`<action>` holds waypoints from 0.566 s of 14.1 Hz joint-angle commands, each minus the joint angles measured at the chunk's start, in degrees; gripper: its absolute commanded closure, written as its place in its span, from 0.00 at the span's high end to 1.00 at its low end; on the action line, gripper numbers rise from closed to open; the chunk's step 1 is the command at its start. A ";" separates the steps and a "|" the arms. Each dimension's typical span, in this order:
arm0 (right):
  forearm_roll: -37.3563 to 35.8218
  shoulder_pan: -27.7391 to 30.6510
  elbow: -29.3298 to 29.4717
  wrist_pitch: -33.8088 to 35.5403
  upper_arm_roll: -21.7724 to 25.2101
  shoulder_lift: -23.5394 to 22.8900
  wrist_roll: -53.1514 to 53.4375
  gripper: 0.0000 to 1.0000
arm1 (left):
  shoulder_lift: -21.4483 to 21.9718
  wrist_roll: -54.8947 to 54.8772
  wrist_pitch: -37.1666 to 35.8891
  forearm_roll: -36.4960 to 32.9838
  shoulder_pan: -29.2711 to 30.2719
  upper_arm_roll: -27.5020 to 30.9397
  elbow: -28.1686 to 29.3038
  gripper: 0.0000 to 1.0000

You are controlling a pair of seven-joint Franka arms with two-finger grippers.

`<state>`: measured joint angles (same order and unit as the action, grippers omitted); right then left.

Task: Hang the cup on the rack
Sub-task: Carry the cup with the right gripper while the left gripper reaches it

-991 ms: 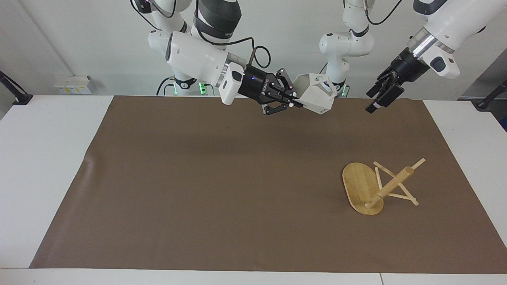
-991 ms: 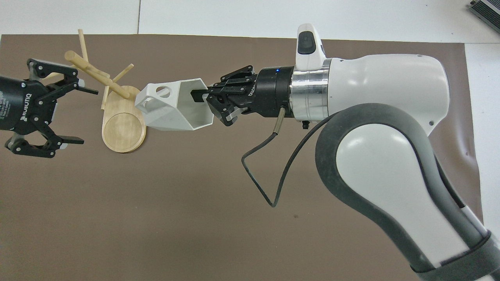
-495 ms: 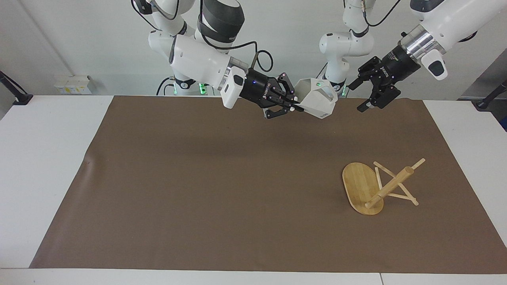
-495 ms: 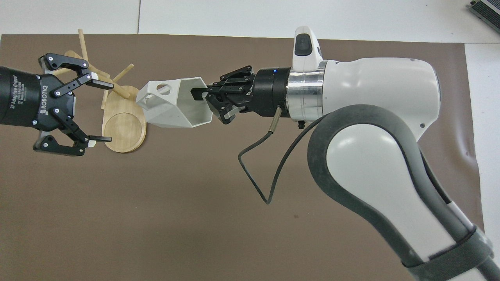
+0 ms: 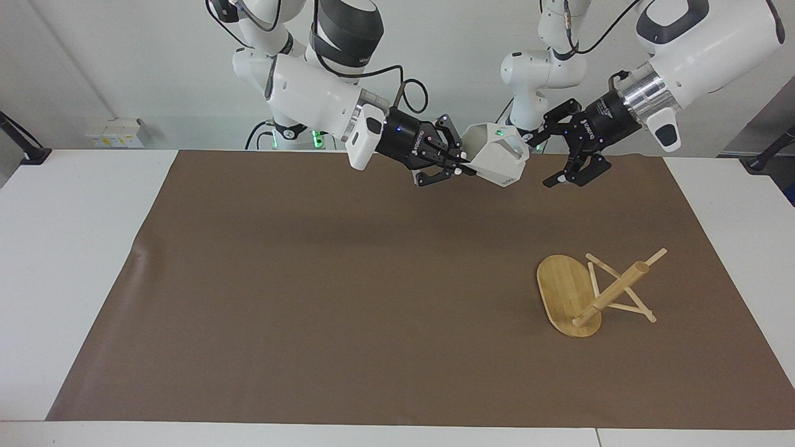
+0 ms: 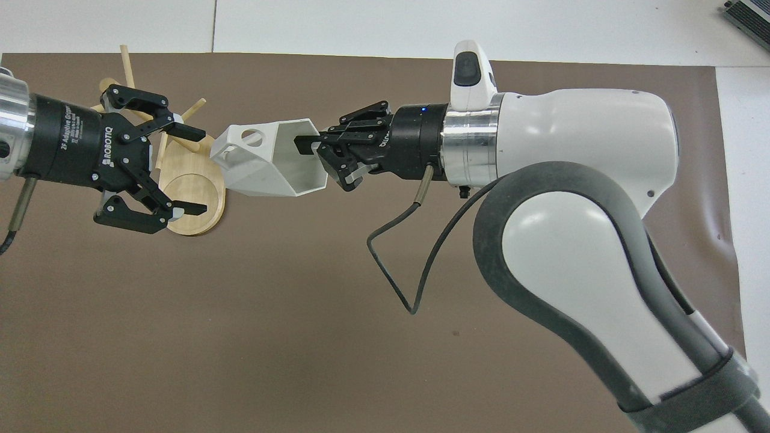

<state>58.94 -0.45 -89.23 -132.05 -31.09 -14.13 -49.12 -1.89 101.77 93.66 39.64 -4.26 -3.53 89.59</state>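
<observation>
Upper centre of the facing view, my right gripper (image 5: pixel 461 165) pinches the cup (image 5: pixel 495 153) by its rim, aloft. My left gripper (image 5: pixel 554 153) gapes wide beside it, awaiting handover. The rack (image 5: pixel 590 293) stands upright at lower right; it needs no righting.

Right end effector (image 6: pixel 307 147) grips cup (image 6: pixel 271 159); left end effector (image 6: pixel 191 169) spread wide

A white table (image 5: pixel 74 261) spreads across a plain workroom, most of its top covered by a brown mat (image 5: pixel 348 292) with a slight wrinkle at one edge. Farther off, a bare pale wall (image 5: pixel 124 56) rises, evenly lit and free of strong shadows. A small white box (image 5: pixel 115 132) sits at the foot of the wall on the left, and black stands (image 5: pixel 25 144) angle in at the table's far corners
</observation>
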 commanded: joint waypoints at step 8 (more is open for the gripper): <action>-0.58 0.18 -0.33 -1.37 -0.73 0.15 0.60 0.00 | -0.92 4.13 4.32 2.99 -1.18 -0.33 -1.00 1.00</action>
<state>58.94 -0.45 -89.25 -132.05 -31.09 -14.13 -49.12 -2.09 104.53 96.25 41.79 -4.34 -4.04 89.55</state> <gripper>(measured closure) 0.965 0.000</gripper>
